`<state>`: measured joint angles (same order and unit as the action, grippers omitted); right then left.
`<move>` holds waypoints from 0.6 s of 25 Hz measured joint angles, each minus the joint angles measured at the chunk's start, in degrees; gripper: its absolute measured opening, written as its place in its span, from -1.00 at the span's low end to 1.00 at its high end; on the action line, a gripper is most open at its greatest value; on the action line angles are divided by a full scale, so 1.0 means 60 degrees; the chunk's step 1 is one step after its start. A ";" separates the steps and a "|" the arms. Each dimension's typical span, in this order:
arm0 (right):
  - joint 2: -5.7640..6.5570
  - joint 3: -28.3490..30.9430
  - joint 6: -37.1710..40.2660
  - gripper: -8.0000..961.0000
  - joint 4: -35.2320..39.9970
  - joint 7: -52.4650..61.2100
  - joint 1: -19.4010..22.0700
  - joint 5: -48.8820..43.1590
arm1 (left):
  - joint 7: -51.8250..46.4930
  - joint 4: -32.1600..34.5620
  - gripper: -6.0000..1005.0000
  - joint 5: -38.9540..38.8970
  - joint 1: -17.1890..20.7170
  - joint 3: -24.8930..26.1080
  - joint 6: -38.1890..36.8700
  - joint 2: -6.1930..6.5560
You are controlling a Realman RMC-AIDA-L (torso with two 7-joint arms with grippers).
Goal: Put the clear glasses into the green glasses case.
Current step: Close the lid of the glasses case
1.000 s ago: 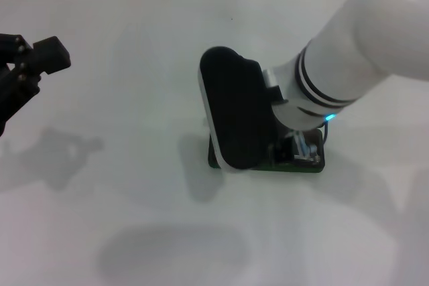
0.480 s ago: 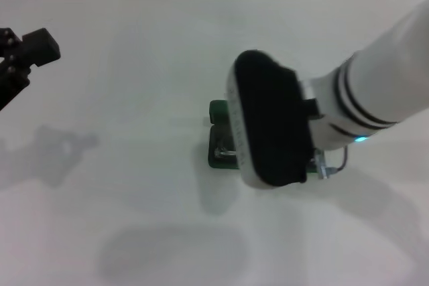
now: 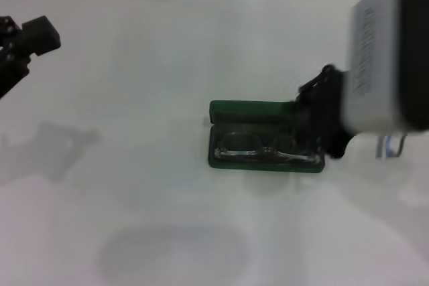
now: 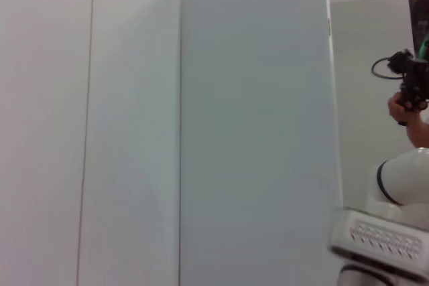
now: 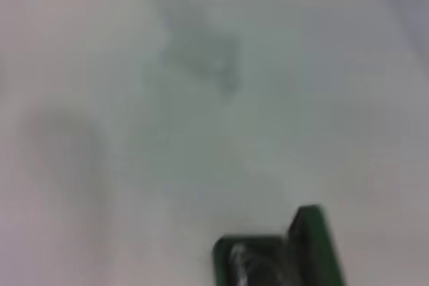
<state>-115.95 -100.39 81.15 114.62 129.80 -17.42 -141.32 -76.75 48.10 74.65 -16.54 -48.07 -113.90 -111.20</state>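
Note:
The green glasses case (image 3: 242, 108) lies open in the middle of the white table, its lid standing up along the far side. Inside its tray lie the clear glasses (image 3: 265, 149), lens toward me. The right wrist view catches a corner of the case (image 5: 314, 242) with the glasses (image 5: 240, 262) in it. My right gripper (image 3: 321, 124) hovers at the case's right end, just off the glasses, under its large pale wrist housing (image 3: 385, 58). My left gripper (image 3: 23, 48) is parked at the far left edge, well away from the case.
White tabletop (image 3: 134, 185) all around the case, with a wall seam at the back. The left wrist view faces pale wall panels (image 4: 201, 125), part of my right arm (image 4: 402, 182) and a person's hand holding a device (image 4: 407, 92).
My right arm has swung to the right and lifted off the case, uncovering the glasses that now lie inside it. The left gripper has stayed put.

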 joint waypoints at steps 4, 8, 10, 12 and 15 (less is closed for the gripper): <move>0.0034 0.2011 -0.0388 -0.42 -0.0375 -0.0841 0.0883 0.2148 | -0.0035 -0.0075 -0.83 0.0366 -0.0351 -0.0001 0.0029 -0.0091; 0.0033 0.4398 -0.0372 -0.42 -0.1439 -0.1959 0.1570 0.4491 | -0.0239 -0.0278 -0.83 0.0632 -0.1059 -0.0012 0.0209 -0.0264; 0.0058 0.5445 -0.0257 -0.44 -0.2351 -0.2793 0.1732 0.5802 | -0.0387 -0.0595 -0.82 0.0880 -0.1503 -0.0049 0.0534 -0.0294; 0.0076 0.6498 -0.0001 -0.45 -0.3392 -0.3644 0.1812 0.7036 | -0.0502 -0.0901 -0.82 0.1245 -0.1944 -0.0068 0.0869 -0.0352; 0.0090 0.8602 0.0990 -0.59 -0.5357 -0.4829 0.1613 0.8602 | -0.0657 -0.1298 -0.82 0.1791 -0.2475 -0.0075 0.1361 -0.0485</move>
<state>-115.41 -48.78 87.09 82.48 100.83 -7.74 -89.70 -80.69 40.31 85.40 -31.40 -48.52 -105.73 -114.11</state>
